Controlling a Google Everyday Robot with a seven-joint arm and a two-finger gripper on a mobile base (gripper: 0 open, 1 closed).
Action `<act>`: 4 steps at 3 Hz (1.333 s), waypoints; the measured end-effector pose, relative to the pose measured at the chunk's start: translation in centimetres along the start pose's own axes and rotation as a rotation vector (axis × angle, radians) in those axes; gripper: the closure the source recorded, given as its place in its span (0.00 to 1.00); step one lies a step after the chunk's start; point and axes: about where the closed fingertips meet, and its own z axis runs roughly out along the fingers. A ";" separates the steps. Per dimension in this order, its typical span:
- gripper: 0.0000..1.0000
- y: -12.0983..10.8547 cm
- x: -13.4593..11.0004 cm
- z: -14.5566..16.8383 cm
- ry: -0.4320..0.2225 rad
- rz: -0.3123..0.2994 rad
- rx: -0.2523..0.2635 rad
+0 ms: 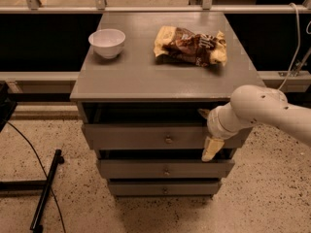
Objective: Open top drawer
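Note:
The top drawer (146, 137) is the widest grey drawer front, just under the cabinet top, with a small round brass knob (168, 140) at its centre. A dark gap shows above its front. My gripper (206, 131) is on the white arm that comes in from the right, in front of the drawer's right end, to the right of the knob. Its cream fingers are spread apart: one fingertip (202, 113) sits near the drawer's top edge, the other (210, 150) hangs at its bottom edge. The fingers hold nothing.
The grey cabinet top (146, 76) carries a white bowl (107, 41) and a crumpled snack bag (190, 45). Two narrower drawers (165, 170) sit below. Black cables and a black stand foot (46, 188) lie on the speckled floor at left. A rail runs behind.

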 end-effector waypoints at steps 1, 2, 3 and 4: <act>0.18 -0.7 0.3 1.8 0.008 -0.016 -0.005; 0.50 -0.6 0.3 1.9 0.005 -0.029 -0.011; 0.73 -0.1 0.3 1.8 -0.006 -0.037 -0.027; 0.78 1.2 0.1 0.9 -0.026 -0.043 -0.050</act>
